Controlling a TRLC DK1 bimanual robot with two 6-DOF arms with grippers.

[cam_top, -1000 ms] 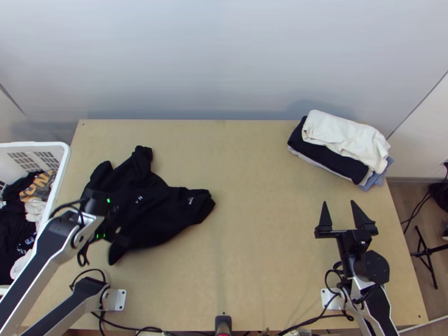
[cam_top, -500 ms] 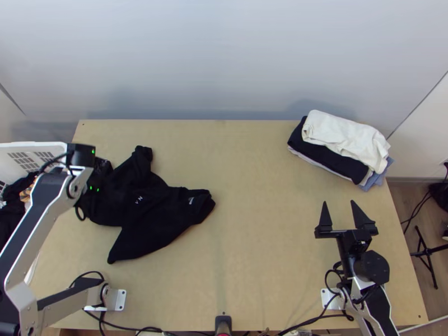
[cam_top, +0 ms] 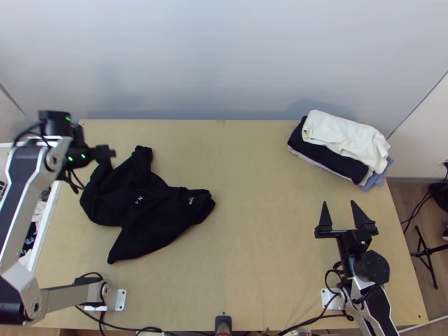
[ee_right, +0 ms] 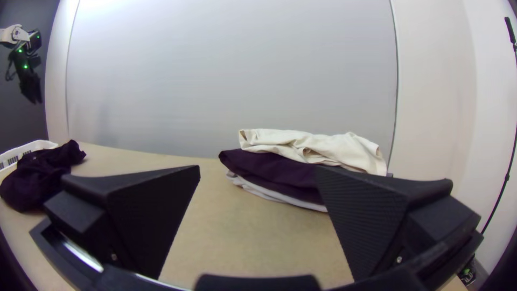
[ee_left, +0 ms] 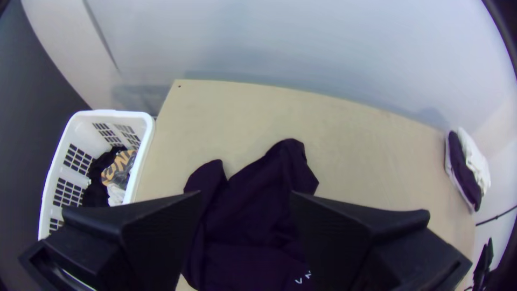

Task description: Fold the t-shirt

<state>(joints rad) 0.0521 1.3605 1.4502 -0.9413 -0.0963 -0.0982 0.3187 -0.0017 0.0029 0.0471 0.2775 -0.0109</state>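
In the top view my left gripper (cam_top: 105, 153) is raised over the table's far left corner, beside the black t-shirt (cam_top: 148, 210), which lies bunched and crumpled on the left half of the table. The left wrist view shows the left gripper (ee_left: 245, 199) open, the t-shirt (ee_left: 247, 231) below and beyond its parted fingers. My right gripper (cam_top: 340, 208) stands open near the right side of the table, holding nothing, well away from the t-shirt. Between its spread fingers in the right wrist view, the right gripper (ee_right: 258, 178) faces bare table and folded clothes.
A stack of folded clothes (cam_top: 344, 140), white on top, lies at the far right of the table (cam_top: 263, 263). A white basket (ee_left: 141, 161) with clothes stands against the left edge. Beyond the far edge rises a pale wall (cam_top: 224, 61).
My left gripper has moved from above the t-shirt's left part toward the far left corner and up, uncovering more of the cloth. The t-shirt and right arm look unmoved over the last half second.
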